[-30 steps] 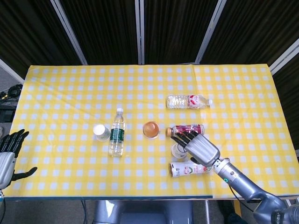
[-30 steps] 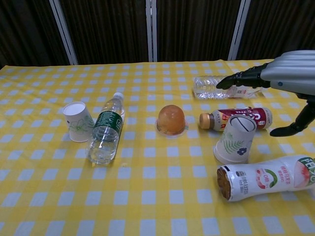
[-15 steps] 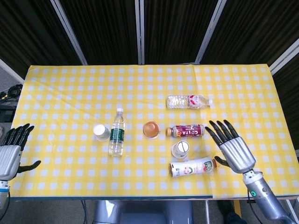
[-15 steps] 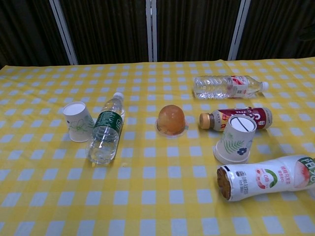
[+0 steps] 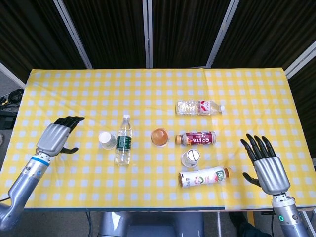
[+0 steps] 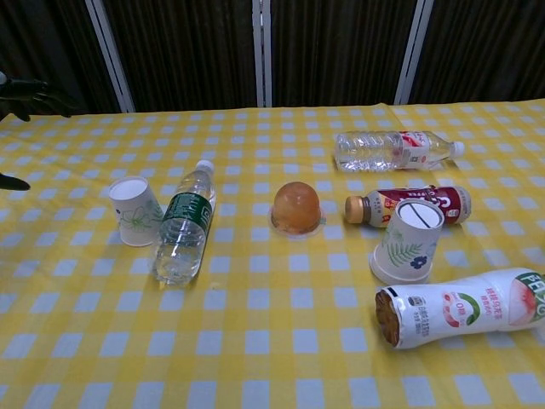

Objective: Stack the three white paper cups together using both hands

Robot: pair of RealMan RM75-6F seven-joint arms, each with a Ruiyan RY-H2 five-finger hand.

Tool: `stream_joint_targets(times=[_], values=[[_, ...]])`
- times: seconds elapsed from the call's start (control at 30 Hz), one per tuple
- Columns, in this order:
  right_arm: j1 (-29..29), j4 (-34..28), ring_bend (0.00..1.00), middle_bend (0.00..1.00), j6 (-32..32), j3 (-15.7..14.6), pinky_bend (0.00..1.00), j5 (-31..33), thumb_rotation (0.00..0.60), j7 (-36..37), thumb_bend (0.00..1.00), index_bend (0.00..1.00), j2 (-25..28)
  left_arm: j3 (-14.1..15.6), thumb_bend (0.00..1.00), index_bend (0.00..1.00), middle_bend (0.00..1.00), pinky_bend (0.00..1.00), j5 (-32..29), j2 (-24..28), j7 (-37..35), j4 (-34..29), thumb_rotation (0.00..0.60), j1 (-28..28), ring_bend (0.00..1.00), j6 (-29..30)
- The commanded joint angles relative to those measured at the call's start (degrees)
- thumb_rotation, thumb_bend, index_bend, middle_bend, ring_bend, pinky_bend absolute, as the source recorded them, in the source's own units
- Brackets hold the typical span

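Two white paper cups with a leaf print show. One cup [image 5: 106, 140] [image 6: 135, 210] stands left of centre, its flat white end facing up. The other cup [image 5: 190, 158] [image 6: 407, 240] stands tilted right of centre, between two lying bottles. I cannot tell whether it is a single cup or a stack. My left hand [image 5: 57, 136] hovers over the table left of the first cup, fingers apart, holding nothing; only its fingertips [image 6: 21, 89] reach the chest view. My right hand [image 5: 265, 163] is at the front right edge, fingers spread and empty.
A green-label water bottle [image 5: 123, 140] [image 6: 183, 224] lies right beside the left cup. An orange jelly cup [image 5: 159, 137] sits mid-table. A red-label bottle [image 5: 197, 138], a pink-and-white bottle [image 5: 205, 177] and a clear bottle [image 5: 199, 107] lie on the right.
My right hand has drawn back from the right cup to the front right edge. My left hand has moved in from the left edge toward the left cup. No object has moved.
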Motion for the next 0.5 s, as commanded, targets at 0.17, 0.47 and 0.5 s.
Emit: stream_joint_targets(times=[0.17, 0.47, 0.5], values=[[-0.2, 0.4, 0.00, 0.00, -1.6, 0.7, 0.00, 1.1, 0.600, 2.1, 0.00, 0.00, 0.7, 0.5, 0.19, 0.21, 0.18, 0.30, -0.2, -7.5, 2.4, 8.2, 0.600, -7.3, 0.19, -8.2], [-0.9, 0.5, 0.00, 0.00, -1.6, 1.3, 0.00, 1.2, 0.600, 2.4, 0.00, 0.00, 1.1, 0.7, 0.19, 0.26, 0.24, 0.30, -2.7, -12.0, 1.9, 12.6, 0.600, -9.1, 0.24, -9.3], [-1.0, 0.4, 0.00, 0.00, -1.6, 1.4, 0.00, 1.2, 0.600, 2.3, 0.00, 0.00, 1.1, 0.7, 0.19, 0.26, 0.24, 0.30, -2.8, -12.2, 2.1, 12.9, 0.600, -9.3, 0.25, -9.2]])
